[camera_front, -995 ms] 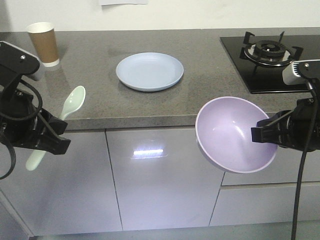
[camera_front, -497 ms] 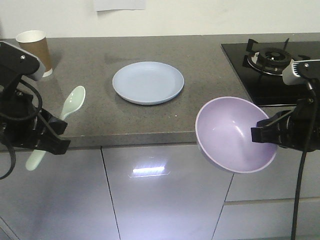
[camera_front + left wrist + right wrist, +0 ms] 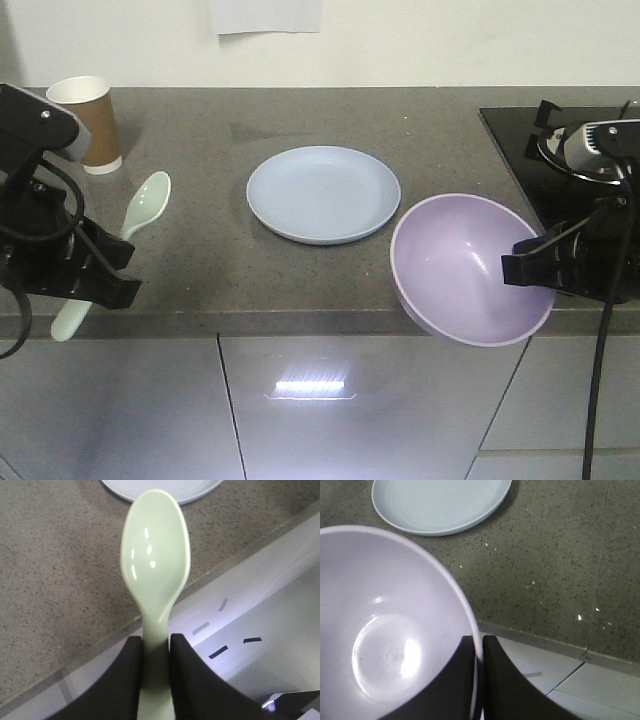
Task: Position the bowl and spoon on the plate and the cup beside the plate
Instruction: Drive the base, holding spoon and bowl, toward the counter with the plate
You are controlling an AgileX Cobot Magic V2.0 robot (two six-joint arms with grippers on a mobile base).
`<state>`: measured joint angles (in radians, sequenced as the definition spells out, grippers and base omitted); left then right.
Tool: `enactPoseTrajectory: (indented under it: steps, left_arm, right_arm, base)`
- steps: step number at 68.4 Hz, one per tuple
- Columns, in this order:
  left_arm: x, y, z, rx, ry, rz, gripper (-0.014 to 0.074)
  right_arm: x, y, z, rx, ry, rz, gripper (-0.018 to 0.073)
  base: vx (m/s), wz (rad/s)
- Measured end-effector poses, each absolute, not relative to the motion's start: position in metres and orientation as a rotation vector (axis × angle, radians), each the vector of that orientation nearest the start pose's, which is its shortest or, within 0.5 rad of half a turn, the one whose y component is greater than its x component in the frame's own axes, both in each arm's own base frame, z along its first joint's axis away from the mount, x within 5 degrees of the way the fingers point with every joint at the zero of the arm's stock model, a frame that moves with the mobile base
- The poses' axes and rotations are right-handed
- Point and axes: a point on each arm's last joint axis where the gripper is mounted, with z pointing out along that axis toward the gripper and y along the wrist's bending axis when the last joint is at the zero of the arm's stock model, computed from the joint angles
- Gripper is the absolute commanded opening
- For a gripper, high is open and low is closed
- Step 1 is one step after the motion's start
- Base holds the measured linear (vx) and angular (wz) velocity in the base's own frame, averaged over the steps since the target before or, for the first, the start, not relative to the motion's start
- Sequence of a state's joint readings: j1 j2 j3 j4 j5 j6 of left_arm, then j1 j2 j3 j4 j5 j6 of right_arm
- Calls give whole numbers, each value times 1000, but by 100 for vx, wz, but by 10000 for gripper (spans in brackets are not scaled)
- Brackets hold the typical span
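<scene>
We see the bowl (image 3: 455,265) held in the air at the counter's front edge, tipped so its hollow faces the front camera. The right gripper (image 3: 515,267) is closed tight on its rim, one finger inside and one outside (the wrist view shows this pinch plainly, though the bowl's left and lower parts run out of that picture). The plate (image 3: 323,193) lies flat on the countertop (image 3: 200,260), just left of the bowl.

The spoon (image 3: 146,208) is pinched by its handle in the left gripper (image 3: 156,652), scoop pointing away over the counter. The handle's end is cut off in the wrist view.

The cup (image 3: 88,122) stands upright at the back left, its lower left side hidden behind the left arm. The stove (image 3: 560,140) at far right is mostly covered by the right arm.
</scene>
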<state>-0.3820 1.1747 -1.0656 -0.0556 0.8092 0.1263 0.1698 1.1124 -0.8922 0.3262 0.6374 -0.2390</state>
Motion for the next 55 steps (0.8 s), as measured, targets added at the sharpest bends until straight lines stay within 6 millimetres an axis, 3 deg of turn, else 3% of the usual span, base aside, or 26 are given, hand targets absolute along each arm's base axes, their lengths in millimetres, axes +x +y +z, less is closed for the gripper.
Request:
enactPoseTrajectory:
  steps: [55]
  left_arm:
    - [221, -93, 348, 579, 2338, -185, 76]
  right_arm:
    - [221, 55, 321, -263, 2305, 322, -3]
  base:
    - [13, 7]
